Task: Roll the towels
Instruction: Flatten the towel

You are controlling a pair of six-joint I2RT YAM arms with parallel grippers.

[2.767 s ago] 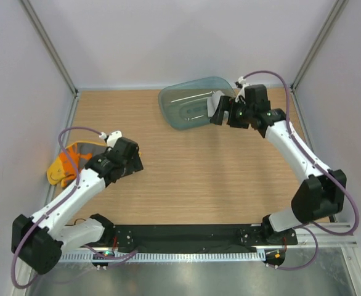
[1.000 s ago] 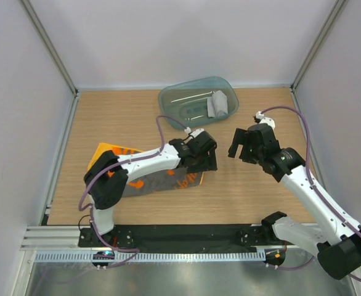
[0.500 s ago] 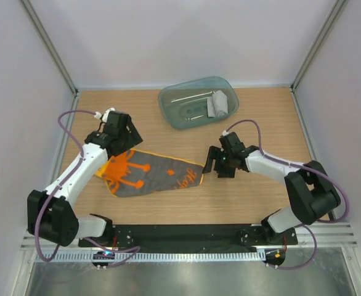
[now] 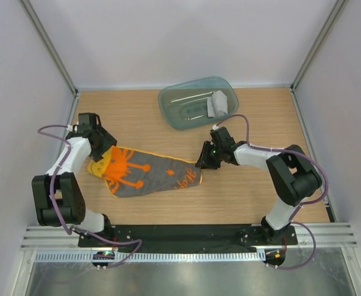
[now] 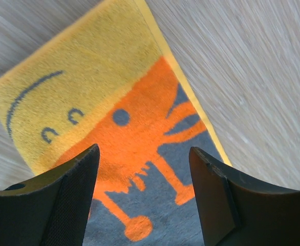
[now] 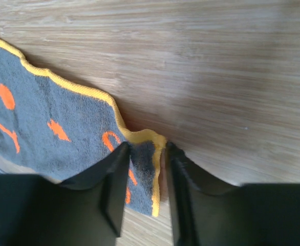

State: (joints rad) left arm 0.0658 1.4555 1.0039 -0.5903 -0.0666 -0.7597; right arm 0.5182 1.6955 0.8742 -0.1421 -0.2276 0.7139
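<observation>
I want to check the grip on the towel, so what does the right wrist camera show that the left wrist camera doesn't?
Only the right wrist view shows the right gripper pinching a bunched corner of the towel, its yellow hem raised in the grip. Only the left wrist view shows the towel's yellow end with a smiling face, the left gripper open above it. Both show that same towel lying on the wooden table.

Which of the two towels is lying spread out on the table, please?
The yellow-orange printed towel; the grey towel sits bundled inside the teal tray.
</observation>
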